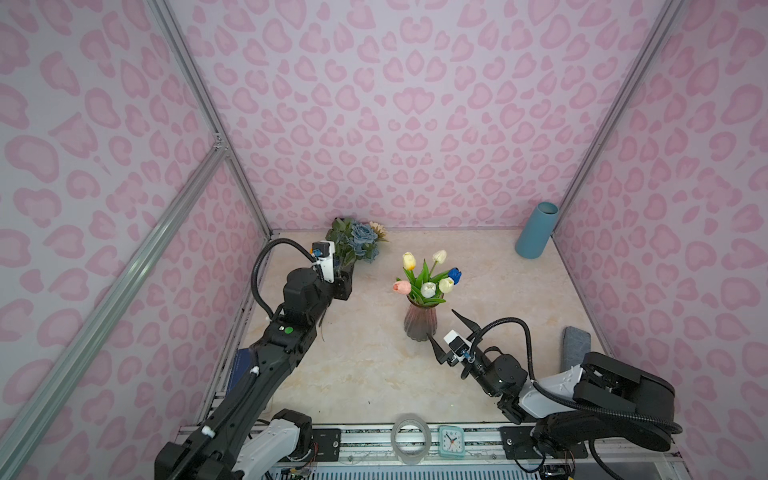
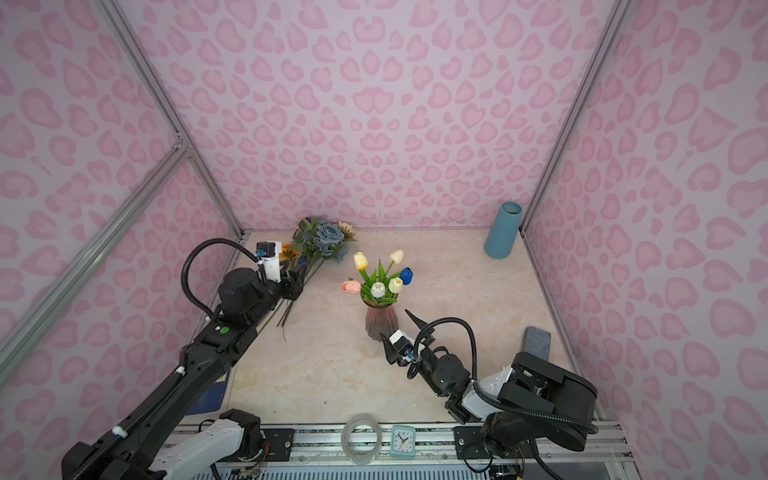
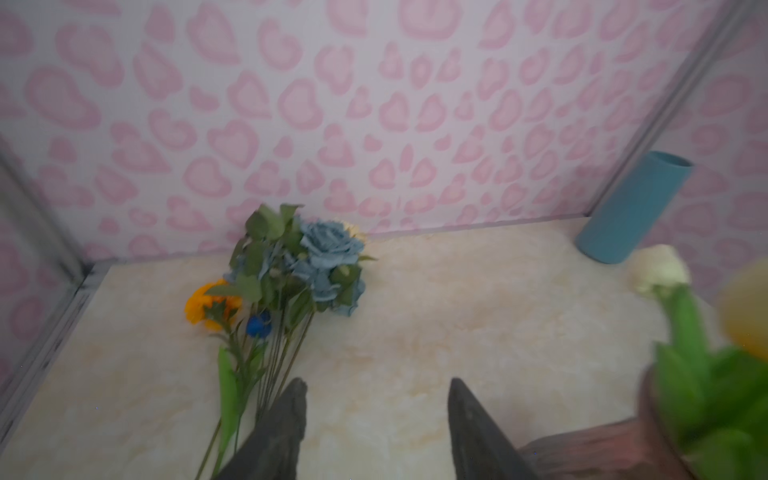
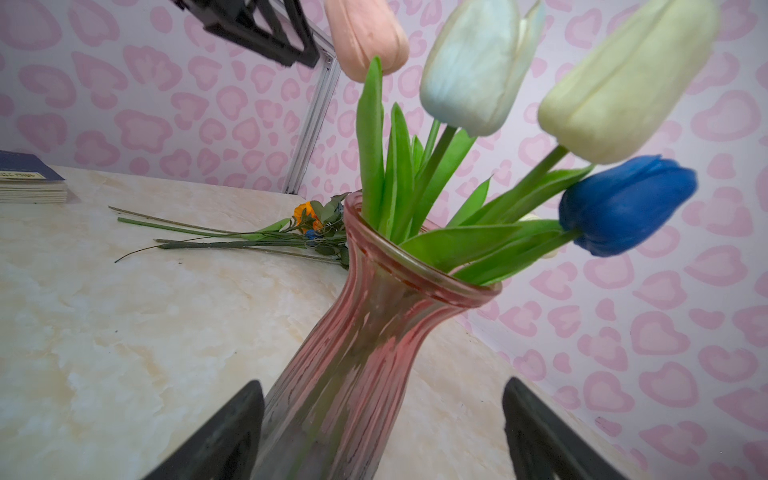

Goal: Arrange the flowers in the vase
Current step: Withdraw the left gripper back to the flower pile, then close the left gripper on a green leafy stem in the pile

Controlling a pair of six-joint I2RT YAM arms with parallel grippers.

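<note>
While the left gripper [image 3: 378, 386] moves half open, high up and still short of the stems [image 3: 270, 365] of the loose flowers [image 3: 328, 249] lying far left on the counter [image 3: 478, 311], it should shift over one stem and pinch low. The right gripper [image 4: 381, 382], open just beside the vase [image 4: 386, 291], can steady it.

Both top views give me the whole table [image 1: 365, 374] from high above its near edge, facing the back wall [image 1: 415, 124]. My left wrist camera looks across the table at the loose flowers [image 3: 291, 282]. My right wrist camera sits close beside the vase [image 4: 353, 353], tilted upward. All four views share both.
</note>
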